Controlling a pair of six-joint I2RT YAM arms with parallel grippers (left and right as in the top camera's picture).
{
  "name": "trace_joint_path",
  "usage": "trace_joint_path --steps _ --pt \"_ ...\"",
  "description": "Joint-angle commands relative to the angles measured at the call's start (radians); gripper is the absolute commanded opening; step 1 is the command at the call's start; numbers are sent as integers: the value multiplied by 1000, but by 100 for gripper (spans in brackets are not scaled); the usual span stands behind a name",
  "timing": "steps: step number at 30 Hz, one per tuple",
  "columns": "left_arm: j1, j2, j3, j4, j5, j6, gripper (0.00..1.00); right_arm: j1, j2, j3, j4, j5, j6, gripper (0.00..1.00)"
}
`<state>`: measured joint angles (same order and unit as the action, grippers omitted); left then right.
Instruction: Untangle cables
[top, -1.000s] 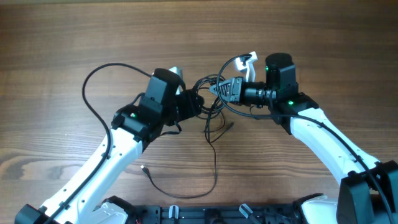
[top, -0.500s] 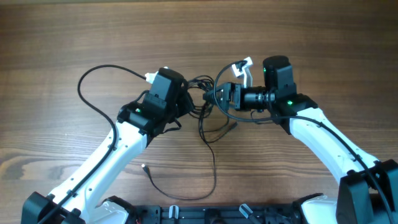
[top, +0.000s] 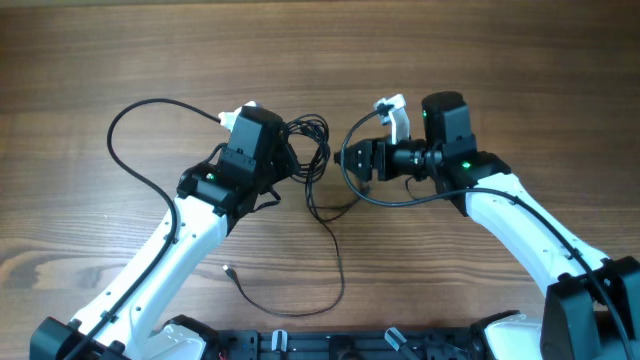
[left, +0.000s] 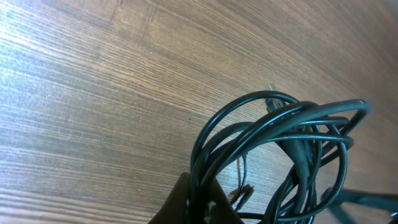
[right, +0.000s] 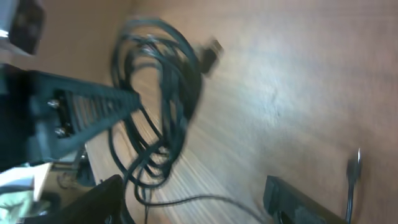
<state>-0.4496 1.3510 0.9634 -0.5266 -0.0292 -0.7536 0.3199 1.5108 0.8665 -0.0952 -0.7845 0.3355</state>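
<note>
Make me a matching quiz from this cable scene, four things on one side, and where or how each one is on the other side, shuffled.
Column one:
1. left gripper
2. right gripper
3. cable bundle
4. loose plug end

Column two:
A. open, holding nothing
B. lying on the table beside the left arm
C. looped coils between the two grippers
D. shut on the cables

Pairs: 1-D, 2-A, 3-C, 4-B
</note>
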Motion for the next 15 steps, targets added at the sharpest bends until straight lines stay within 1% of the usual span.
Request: trace_joint_path --steps 1,3,6,9,11,14,15 --pt "3 -22 2 18 11 81 4 27 2 8 60 -26 -44 72" --pt "3 -22 2 40 33 124 4 51 2 8 73 -22 -32 69" --pt "3 -23 2 70 35 145 4 92 2 8 50 32 36 69" --pt "4 -29 2 104 39 177 4 140 2 8 -4 178 58 65" --pt "4 -34 2 109 39 197 4 152 2 8 -12 231 93 56" --pt "4 -40 2 109 39 223 4 152 2 8 -3 206 117 43" --pt "4 -42 2 109 37 223 4 152 2 8 -3 198 131 40"
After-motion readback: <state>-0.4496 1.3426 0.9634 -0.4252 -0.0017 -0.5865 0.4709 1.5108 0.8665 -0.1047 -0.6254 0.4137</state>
